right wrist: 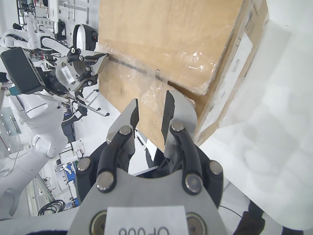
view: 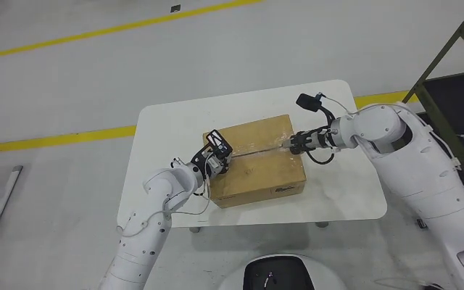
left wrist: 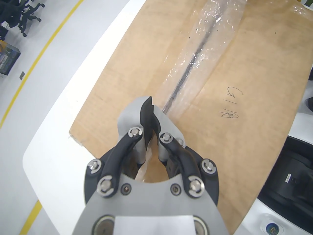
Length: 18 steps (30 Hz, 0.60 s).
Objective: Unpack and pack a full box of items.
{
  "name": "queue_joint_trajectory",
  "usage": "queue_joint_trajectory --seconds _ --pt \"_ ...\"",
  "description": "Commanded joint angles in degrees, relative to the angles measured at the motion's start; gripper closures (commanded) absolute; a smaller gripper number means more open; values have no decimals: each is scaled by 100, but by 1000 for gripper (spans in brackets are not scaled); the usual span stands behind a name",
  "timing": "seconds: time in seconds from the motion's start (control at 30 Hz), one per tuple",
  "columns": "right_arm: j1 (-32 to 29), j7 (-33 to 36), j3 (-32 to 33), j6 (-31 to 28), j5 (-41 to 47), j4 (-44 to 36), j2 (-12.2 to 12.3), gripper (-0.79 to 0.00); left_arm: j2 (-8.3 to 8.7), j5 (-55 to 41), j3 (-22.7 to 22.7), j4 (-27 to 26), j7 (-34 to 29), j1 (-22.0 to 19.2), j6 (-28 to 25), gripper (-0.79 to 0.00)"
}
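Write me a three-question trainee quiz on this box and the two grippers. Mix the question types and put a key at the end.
1. Multiple choice: the clear tape on the box runs
A. along the middle of the top
B. slantwise across the top, corner to corner
C. nowhere on the top

2. True or false: the right gripper has its jaws pressed tight together.

3. Fill in: the left gripper, at the other end of the tape, has its jaws ___.

Key: 1 A. 2 False, they stand apart. 3 Shut.
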Motion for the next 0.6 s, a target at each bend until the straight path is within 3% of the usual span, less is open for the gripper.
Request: queue_joint_trajectory --seconds 0.0,0.27,0.4,0.43,0.5,0.53,0.57 --pt "-5 9 29 10 -23 -11 15 -256 -1 0 -1 10 0 1 3 0" --pt "-113 -118 390 88 -106 -111 127 -277 -4 -16 -23 3 24 15 21 0" --pt "-251 -357 642 160 -121 -264 187 -277 -5 -24 -31 -12 20 20 22 -179" --pt "-305 -446 708 165 -102 -318 200 -262 -5 -31 -36 -23 21 19 22 -256" --pt "-448 -860 902 147 39 -477 214 -175 -7 -98 -58 -44 22 23 38 -668" --pt "-546 -1052 974 86 144 -587 216 0 -7 -129 -77 -64 20 19 51 -785" --pt "-649 -1243 1040 30 230 -673 218 0 -7 -170 -100 -79 22 20 70 -785"
